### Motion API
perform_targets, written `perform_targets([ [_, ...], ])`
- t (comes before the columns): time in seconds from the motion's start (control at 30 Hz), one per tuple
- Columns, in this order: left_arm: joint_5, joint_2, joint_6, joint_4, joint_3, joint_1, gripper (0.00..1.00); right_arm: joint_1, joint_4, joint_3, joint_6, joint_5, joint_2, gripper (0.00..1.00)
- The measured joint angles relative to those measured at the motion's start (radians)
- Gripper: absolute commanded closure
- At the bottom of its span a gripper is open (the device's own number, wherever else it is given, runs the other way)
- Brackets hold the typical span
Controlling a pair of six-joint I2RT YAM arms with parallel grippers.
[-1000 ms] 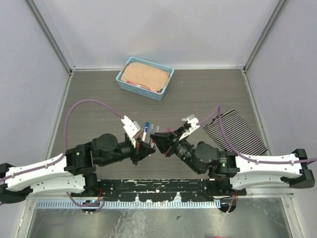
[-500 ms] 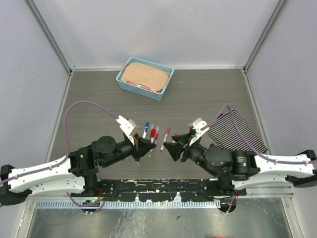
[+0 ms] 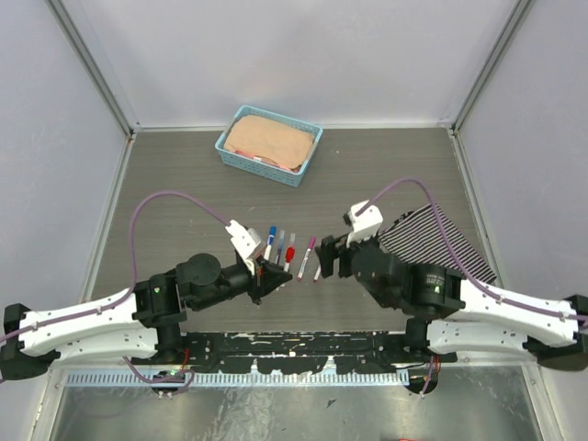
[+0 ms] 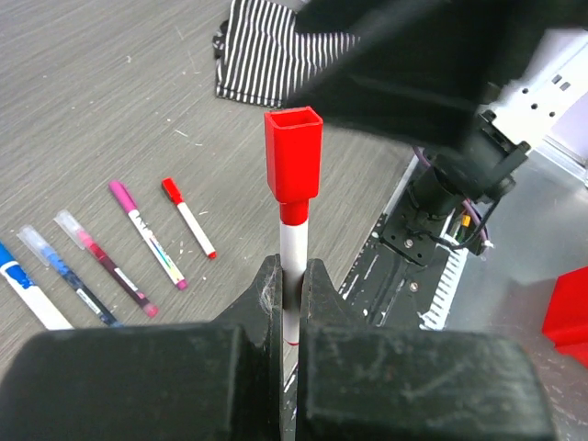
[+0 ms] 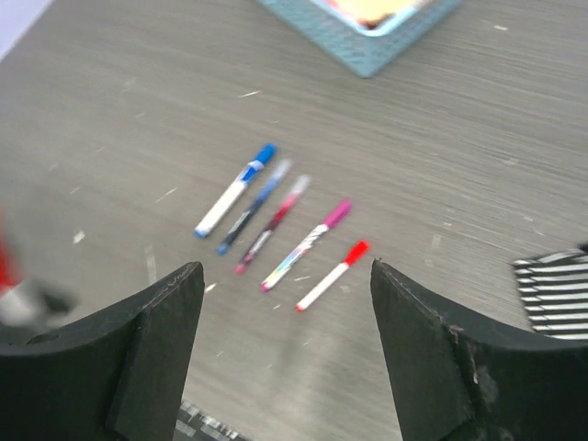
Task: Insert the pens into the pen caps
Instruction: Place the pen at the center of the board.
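Observation:
My left gripper (image 4: 292, 266) is shut on the white barrel of a pen (image 4: 293, 241), held upright above the table. A red pen cap (image 4: 294, 165) sits on its upper end, its open end up. In the top view this capped pen (image 3: 289, 254) sticks out of the left gripper (image 3: 273, 274). My right gripper (image 5: 284, 266) hangs open and holds nothing, just right of it (image 3: 333, 259). On the table below lie several more pens side by side: blue (image 5: 234, 202), dark blue (image 5: 253, 208), maroon (image 5: 272, 225), magenta (image 5: 306, 243) and red (image 5: 331, 274).
A light-blue basket (image 3: 230, 147) with pinkish cloth stands at the back. A black-and-white striped cloth (image 3: 441, 243) lies behind the right arm. A black rail (image 3: 294, 349) runs along the near edge. Grey walls close in both sides.
The two grippers met over the pens a second ago. The right gripper has since opened and drawn back to the right. The left gripper keeps the pen, with the red cap on it.

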Motion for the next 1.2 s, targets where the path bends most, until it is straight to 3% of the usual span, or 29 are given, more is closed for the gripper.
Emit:
perform_targets([
  [0.23,0.036,0.041,0.022,0.044,-0.003,0.0,1.0,-0.487,0.014,-0.059,0.026,-0.287,-0.082,0.2],
  [0.37,0.016,0.149,0.019,0.037,0.026,0.0,1.0,-0.645,0.03,-0.113,0.085,-0.353,-0.132,0.16],
  [0.6,-0.063,0.462,-0.034,-0.04,0.231,0.002,1.0,-0.666,0.014,-0.168,0.138,-0.293,-0.354,0.03],
  [0.93,-0.042,0.99,-0.169,-0.25,0.613,0.084,1.0,-0.667,-0.081,-0.085,0.134,-0.219,-0.467,0.02],
  [1.2,-0.002,1.215,-0.266,-0.427,0.81,0.144,1.0,-0.667,-0.144,-0.084,0.13,-0.192,-0.49,0.02],
])
